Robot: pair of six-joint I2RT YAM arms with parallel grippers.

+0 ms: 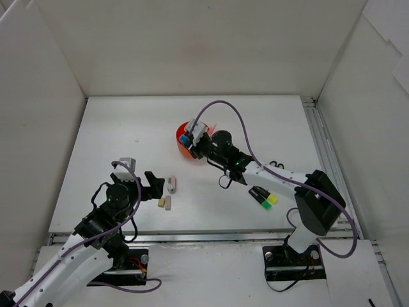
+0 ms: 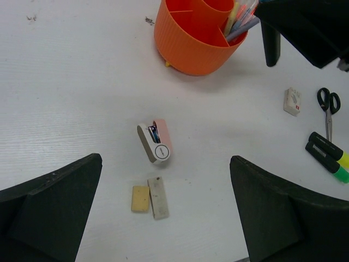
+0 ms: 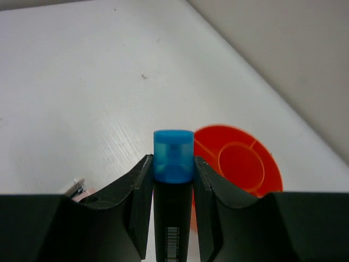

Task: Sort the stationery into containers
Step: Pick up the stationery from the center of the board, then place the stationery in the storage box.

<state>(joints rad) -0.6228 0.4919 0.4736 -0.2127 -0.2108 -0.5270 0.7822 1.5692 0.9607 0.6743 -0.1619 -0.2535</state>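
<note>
While the white table (image 1: 115,128) bears everything, the orange organiser (image 2: 191,43) stands far-centre with pens in one compartment. The right gripper (image 1: 192,135) hangs just over it, jaws clamped on a blue-capped highlighter (image 3: 173,155). Near-left, the left gripper (image 1: 151,187) is spread wide and empty above a tan eraser (image 2: 140,198) touching a pale eraser (image 2: 157,197).

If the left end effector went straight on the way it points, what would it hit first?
Probably the orange organiser, ahead of the open left end effector; depth unclear.
</note>
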